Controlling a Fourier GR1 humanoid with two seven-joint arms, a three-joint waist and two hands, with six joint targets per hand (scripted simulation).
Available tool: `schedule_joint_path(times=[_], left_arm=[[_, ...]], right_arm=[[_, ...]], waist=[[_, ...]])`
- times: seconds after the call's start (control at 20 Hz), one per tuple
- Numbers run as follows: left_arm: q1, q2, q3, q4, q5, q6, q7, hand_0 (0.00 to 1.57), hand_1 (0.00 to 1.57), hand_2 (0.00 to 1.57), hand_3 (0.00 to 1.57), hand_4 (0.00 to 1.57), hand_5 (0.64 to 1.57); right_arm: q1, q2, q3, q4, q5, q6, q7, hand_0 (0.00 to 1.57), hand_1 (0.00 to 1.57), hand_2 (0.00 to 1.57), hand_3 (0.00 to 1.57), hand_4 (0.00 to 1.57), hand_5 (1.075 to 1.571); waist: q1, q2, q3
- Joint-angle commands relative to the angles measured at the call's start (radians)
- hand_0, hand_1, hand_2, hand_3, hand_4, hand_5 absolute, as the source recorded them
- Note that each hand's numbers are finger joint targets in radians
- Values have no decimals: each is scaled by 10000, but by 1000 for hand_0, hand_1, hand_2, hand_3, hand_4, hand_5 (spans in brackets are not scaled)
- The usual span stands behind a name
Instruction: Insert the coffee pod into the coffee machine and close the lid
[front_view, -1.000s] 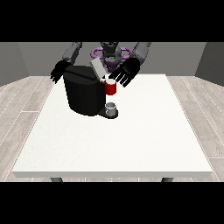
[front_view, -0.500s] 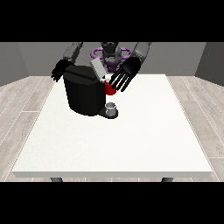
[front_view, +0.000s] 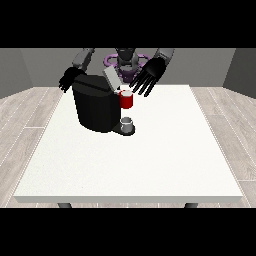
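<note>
Two hands show. The hand at the view's right (front_view: 150, 75) spreads straight fingers (front_view: 142, 88), holding nothing, just above a red thing at the machine (front_view: 126, 101). The other hand's (front_view: 68, 80) fingers cannot be told, behind the coffee machine (front_view: 95, 107).

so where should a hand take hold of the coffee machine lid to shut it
Probably at the raised free edge of the lid, which stands tilted up above the coffee machine. Come from the view's left, behind the raised lid, and tip it over to the right and down.

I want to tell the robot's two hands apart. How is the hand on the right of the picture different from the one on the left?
The hand at the view's right is raised with its fingers spread, up beside the red thing at the machine. The hand at the view's left is lower and partly hidden behind the coffee machine, so less of it shows. Both are black.
</note>
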Motion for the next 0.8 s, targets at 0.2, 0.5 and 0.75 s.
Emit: schedule_joint_path(times=[0.2, 0.5, 0.75], left_arm=[[620, -505, 324, -168, 372, -165, 304, 0, 0, 0, 0, 0, 1571], [1791, -1990, 1984, -437, 2498, 303, 31, 0, 0, 0, 0, 79, 1571], [3279, -2809, 2656, -515, 3676, 8, -676, 0, 0, 0, 0, 0, 1571]], right_arm=[[720, 82, -86, 0, -266, 141, -12, 0, 0, 0, 0, 427, 1571], [1554, -260, -573, 432, -362, 149, -233, 0, 0, 0, 0, 430, 1571], [2168, -64, -563, 308, -459, 143, -348, 0, 0, 0, 0, 445, 1571]], waist=[[241, -1027, -2], [1197, -2259, -15], [1934, -3287, -10]])
